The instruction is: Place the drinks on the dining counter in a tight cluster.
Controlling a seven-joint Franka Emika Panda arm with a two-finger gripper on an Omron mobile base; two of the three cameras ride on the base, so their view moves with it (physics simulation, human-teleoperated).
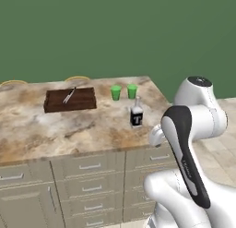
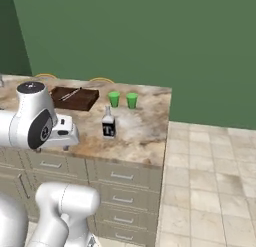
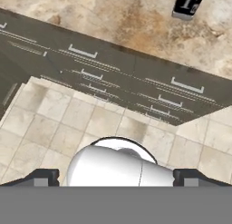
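The claw gapes wide, holding nothing, near the counter edge; the dark bottle stands beyond.

The marbled dining counter carries a dark tray, two green cups and a T-labelled bottle.

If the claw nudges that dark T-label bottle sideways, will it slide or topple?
The dark T-label bottle stands upright on the marbled counter. Its squat body probably slides under a low push. A push at the thin pale neck looks likelier to tip it. It seems rigid, perhaps slippery.

Marbled stone dining counter, wooden tray
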